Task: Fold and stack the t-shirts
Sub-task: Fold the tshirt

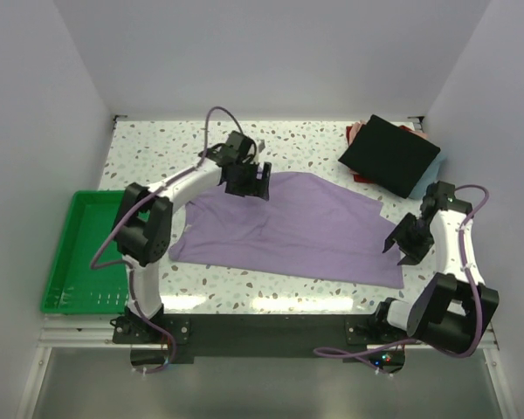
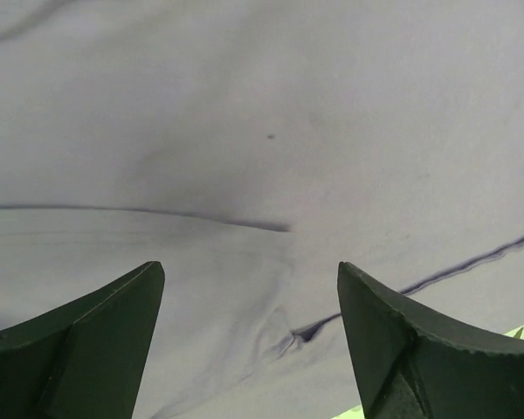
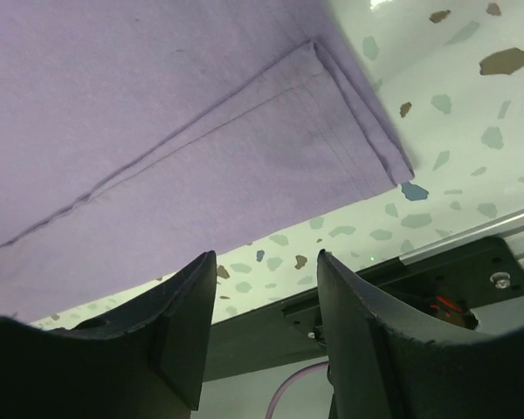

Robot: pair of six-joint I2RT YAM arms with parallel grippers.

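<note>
Left hand (image 2: 250, 272), agape, over lavender t-shirt (image 1: 306, 229)

spread t-shirt (image 1: 288, 227) on the table (image 1: 314, 140), stack of folded t-shirts (image 1: 390, 155) behind it at far right, tray (image 1: 83, 253) off its left side, left gripper (image 1: 247, 179) over its far edge, right gripper (image 1: 399, 248) at its right edge

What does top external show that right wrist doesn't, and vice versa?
Only top external: the green plastic tray at left, the folded black t-shirt at far right, and the left arm. Only right wrist: the stitching along the hem corner, and the empty gap between the right arm's jaws. Both: the large lavender-purple cloth t-shirt spread on the speckled table.
</note>
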